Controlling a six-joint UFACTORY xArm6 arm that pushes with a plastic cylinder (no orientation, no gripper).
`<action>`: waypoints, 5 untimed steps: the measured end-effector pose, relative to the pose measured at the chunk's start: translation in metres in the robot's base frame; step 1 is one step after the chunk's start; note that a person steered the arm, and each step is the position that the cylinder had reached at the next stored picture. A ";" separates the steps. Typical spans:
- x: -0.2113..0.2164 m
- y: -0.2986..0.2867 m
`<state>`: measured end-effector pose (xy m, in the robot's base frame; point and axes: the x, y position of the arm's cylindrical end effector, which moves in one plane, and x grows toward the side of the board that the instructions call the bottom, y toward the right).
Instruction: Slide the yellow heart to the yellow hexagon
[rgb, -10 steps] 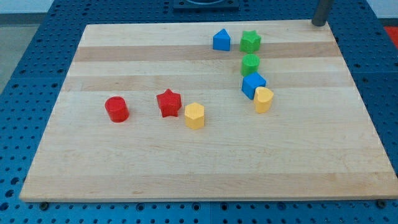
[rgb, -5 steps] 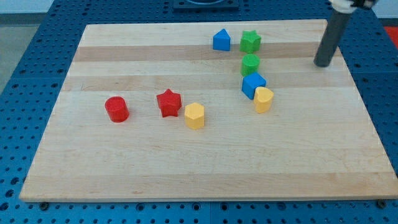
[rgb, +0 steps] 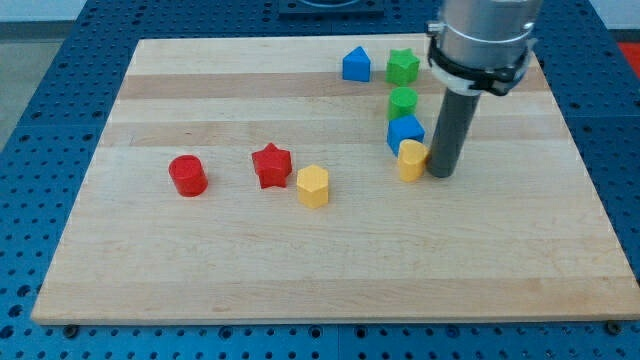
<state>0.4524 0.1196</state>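
The yellow heart (rgb: 410, 159) sits right of the board's middle, just below a blue block (rgb: 404, 132). My tip (rgb: 441, 174) stands against the heart's right side, touching it. The yellow hexagon (rgb: 313, 186) lies to the view's left of the heart, about a hundred pixels away, next to the red star (rgb: 270, 165).
A red cylinder (rgb: 187, 175) stands at the left. A green block (rgb: 403, 102) sits above the blue block. A blue house-shaped block (rgb: 356, 64) and a green star-like block (rgb: 403, 66) are near the top edge of the wooden board (rgb: 200, 260).
My tip came from the board's top right corner down and left to the heart's right side. The heart has shifted slightly to the left.
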 end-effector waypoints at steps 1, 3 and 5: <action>-0.002 0.000; -0.015 -0.004; -0.016 -0.061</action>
